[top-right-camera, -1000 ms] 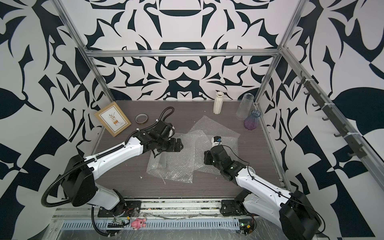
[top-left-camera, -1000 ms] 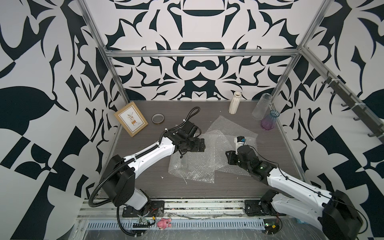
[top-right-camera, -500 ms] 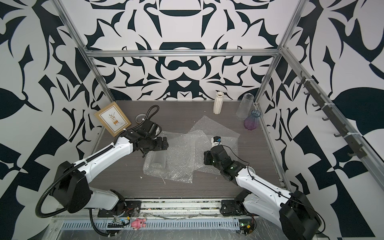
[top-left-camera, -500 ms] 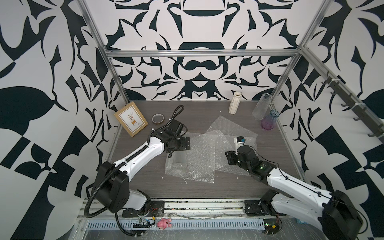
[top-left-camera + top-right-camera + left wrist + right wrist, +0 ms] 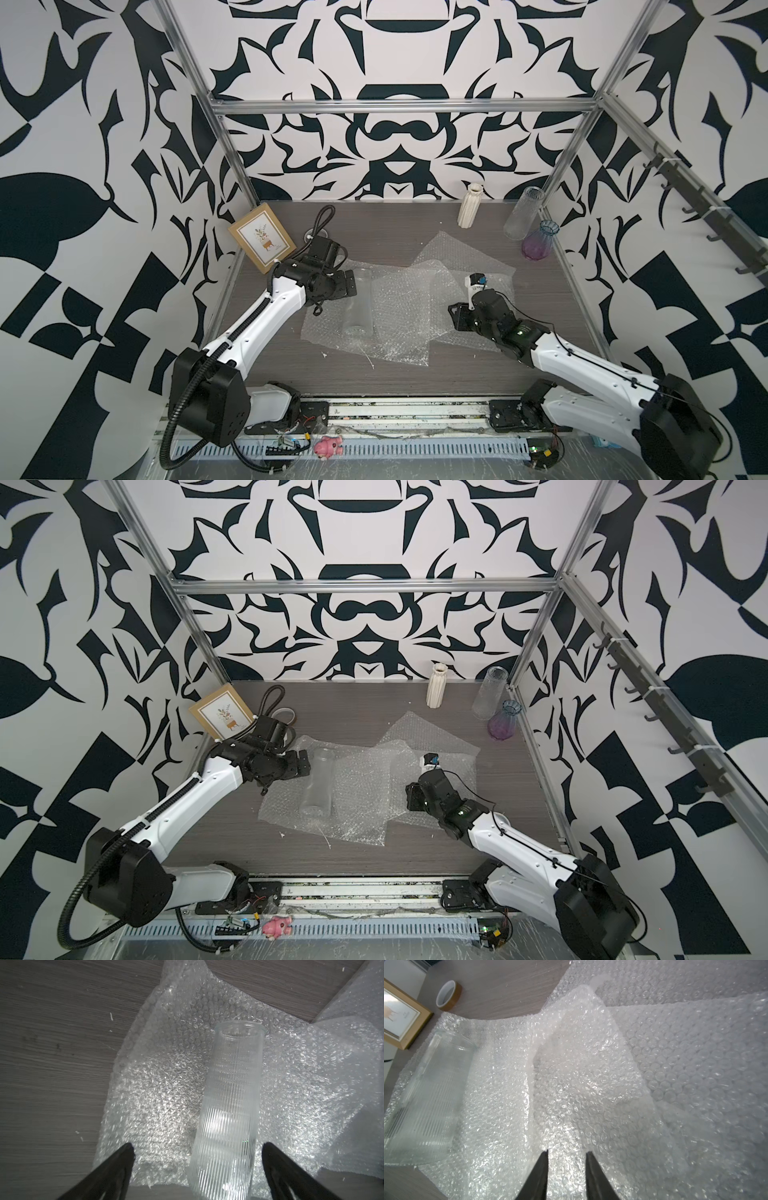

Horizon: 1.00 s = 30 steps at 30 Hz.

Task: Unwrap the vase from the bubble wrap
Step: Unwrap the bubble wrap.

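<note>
Vase (image 5: 360, 301) lying on the bubble wrap (image 5: 407, 316) mid-table (image 5: 395, 224), my left gripper (image 5: 351, 286) straddling its front end, my right gripper (image 5: 454, 322) over the wrap's right part, frame (image 5: 262, 237) and tape roll (image 5: 286, 715) back left, three other vases (image 5: 521, 214) back right.

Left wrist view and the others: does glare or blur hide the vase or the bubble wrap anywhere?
Left wrist view: sharp, with a bright glare band on the ribs of the vase and sparkle across the bubble wrap. Right wrist view: wrap washed pale, vase soft and stretched at the picture's edge. In both top views: evenly lit, but the clear vase nearly vanishes against the wrap.
</note>
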Motion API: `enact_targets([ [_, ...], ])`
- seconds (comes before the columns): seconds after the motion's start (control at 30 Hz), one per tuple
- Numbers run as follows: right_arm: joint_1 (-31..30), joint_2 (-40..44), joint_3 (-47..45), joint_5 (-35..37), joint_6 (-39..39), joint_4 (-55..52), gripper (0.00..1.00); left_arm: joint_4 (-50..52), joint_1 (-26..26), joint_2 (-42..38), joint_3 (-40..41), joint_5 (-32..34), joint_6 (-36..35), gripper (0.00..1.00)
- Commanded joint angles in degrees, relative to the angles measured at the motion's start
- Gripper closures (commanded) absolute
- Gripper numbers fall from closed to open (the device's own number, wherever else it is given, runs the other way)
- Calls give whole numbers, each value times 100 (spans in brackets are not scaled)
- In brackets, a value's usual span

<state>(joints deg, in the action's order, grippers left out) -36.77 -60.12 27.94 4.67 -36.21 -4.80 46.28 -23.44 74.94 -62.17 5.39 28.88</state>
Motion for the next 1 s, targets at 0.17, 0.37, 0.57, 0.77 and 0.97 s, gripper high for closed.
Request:
enact_targets([
  [0.17, -335, -569, 1044, 198, 232, -417, 52, 977, 15, 34, -1107, 120, -1036, 1],
  [0.37, -913, -1489, 2038, 564, 158, -802, 48, 701, 15, 41, -1032, 247, -1438, 1],
  [0.57, -1210, -2777, 3410, 431, -223, -1458, 43, 221, 417, -383, -528, -217, -1256, 1],
  [0.77, -1429, -4016, 5046, 234, -588, -2358, 41, 164, 419, -743, -219, 295, -1262, 0],
  [0.97, -1530, -4953, 6304, 53, -952, -2918, 39, 206, 415, -704, -194, 613, -1188, 1],
])
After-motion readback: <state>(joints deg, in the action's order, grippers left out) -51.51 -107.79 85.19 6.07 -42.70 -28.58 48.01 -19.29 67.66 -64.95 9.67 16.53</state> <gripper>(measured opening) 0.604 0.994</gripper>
